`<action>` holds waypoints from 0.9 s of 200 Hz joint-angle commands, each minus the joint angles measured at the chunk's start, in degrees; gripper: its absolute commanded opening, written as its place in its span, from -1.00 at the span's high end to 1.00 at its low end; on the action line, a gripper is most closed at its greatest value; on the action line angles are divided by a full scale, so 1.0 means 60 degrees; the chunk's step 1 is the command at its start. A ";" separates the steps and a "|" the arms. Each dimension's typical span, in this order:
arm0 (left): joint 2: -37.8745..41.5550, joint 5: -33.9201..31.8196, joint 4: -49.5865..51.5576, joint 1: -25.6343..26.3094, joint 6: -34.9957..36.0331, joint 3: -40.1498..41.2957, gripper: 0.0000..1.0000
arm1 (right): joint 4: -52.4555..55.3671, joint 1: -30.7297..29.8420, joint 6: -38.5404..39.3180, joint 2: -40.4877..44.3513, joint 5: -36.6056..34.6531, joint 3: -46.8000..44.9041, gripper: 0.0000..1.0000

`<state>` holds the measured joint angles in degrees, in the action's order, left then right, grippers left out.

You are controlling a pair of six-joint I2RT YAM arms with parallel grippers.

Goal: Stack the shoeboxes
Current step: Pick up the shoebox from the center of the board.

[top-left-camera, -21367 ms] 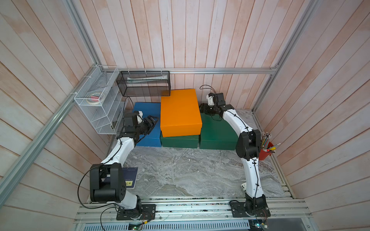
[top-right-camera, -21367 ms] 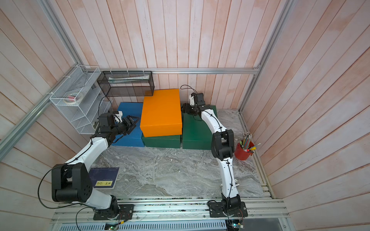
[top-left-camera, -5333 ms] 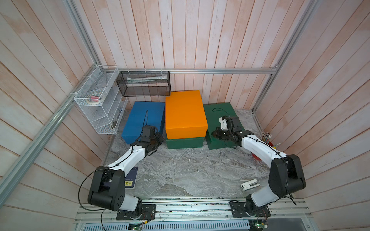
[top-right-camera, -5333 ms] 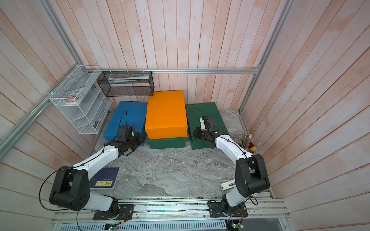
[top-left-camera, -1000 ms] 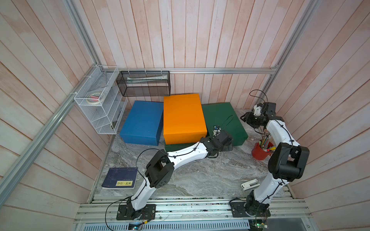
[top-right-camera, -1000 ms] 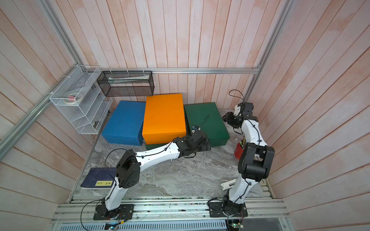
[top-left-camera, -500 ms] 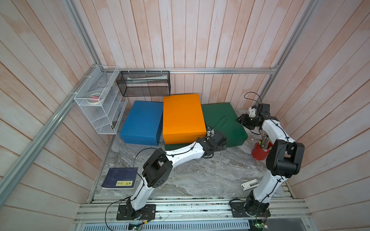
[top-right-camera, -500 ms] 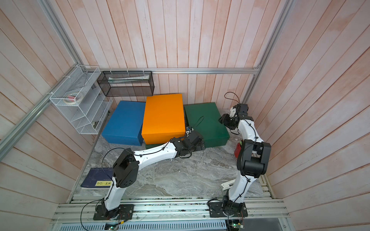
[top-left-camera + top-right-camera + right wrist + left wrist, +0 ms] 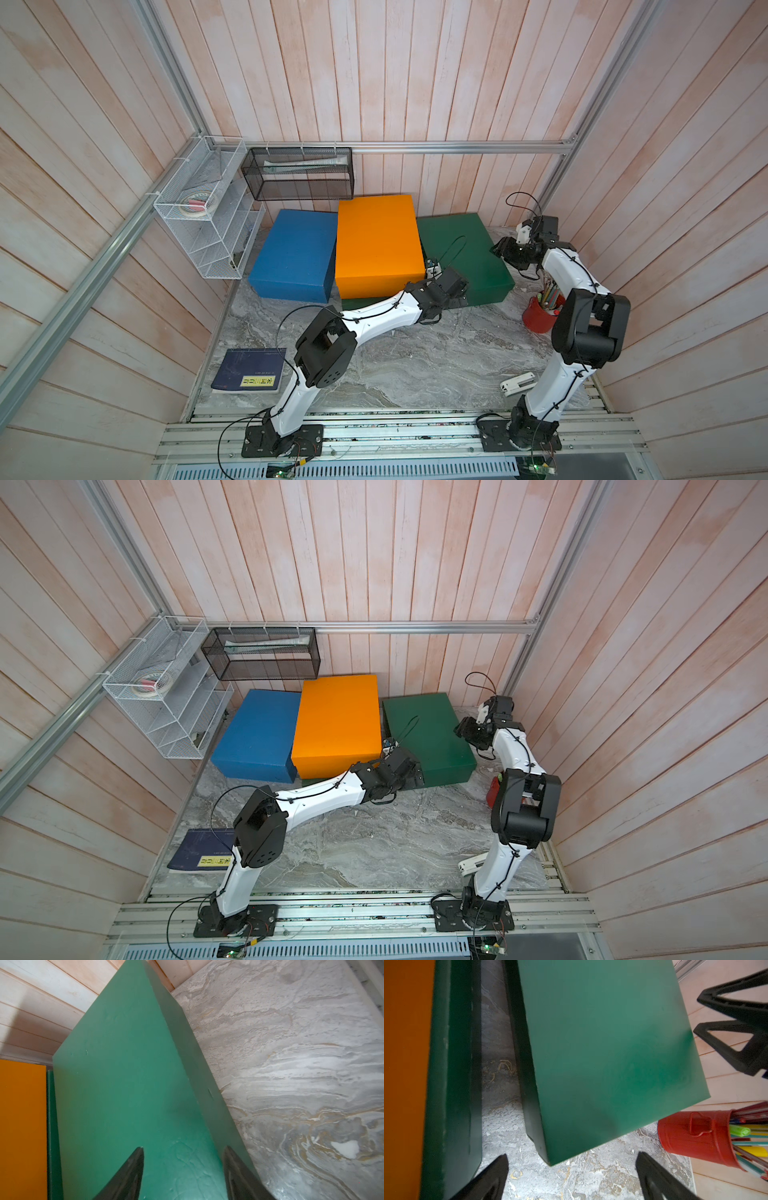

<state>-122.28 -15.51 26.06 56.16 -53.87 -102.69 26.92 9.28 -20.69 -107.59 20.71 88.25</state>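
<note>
Lone green box [image 9: 457, 249]: flat on the tabletop [image 9: 415, 365], at the right end of the row, nothing on its lid.
Row beside it: orange box [image 9: 376, 245] already sits on the second green box [image 9: 361, 302]; a narrow strip of bare tabletop separates that pair from the lone green box. Blue box [image 9: 295, 253] is on the tabletop on the far side of the pair.
Left gripper [image 9: 456, 300]: low at the lone green box's near corner, on the side facing the stack. Jaws spread wide, holding nothing; the corner lies just ahead of them in the left wrist view.
Right gripper [image 9: 500, 249]: at the box's opposite long edge. Jaws part-way apart, one above the lid and one outside the side wall; no grip seen.
Step (judged): both arms taking position for a two-sided lift of the lone green box.
Next move (judged): each gripper needs firm contact on its side, then a level lift high enough to clear the orange lid.
Stack status: two of four boxes stacked.
</note>
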 commanded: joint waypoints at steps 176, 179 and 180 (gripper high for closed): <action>-0.2086 0.0460 0.0629 -0.0161 0.0103 -0.2319 -1.00 | 0.0276 0.0020 0.0044 -0.2117 0.0475 0.1476 -0.95; -0.2112 0.0471 0.0646 -0.0161 0.0094 -0.2322 -1.00 | 0.0280 0.0017 0.0049 -0.2143 0.0513 0.1478 -0.96; -0.2116 0.0473 0.0649 -0.0161 0.0090 -0.2322 -1.00 | 0.0285 0.0020 0.0056 -0.2155 0.0513 0.1478 -0.95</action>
<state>-132.22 -13.72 28.73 55.37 -53.80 -115.44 26.96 9.67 -20.95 -117.91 22.22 96.18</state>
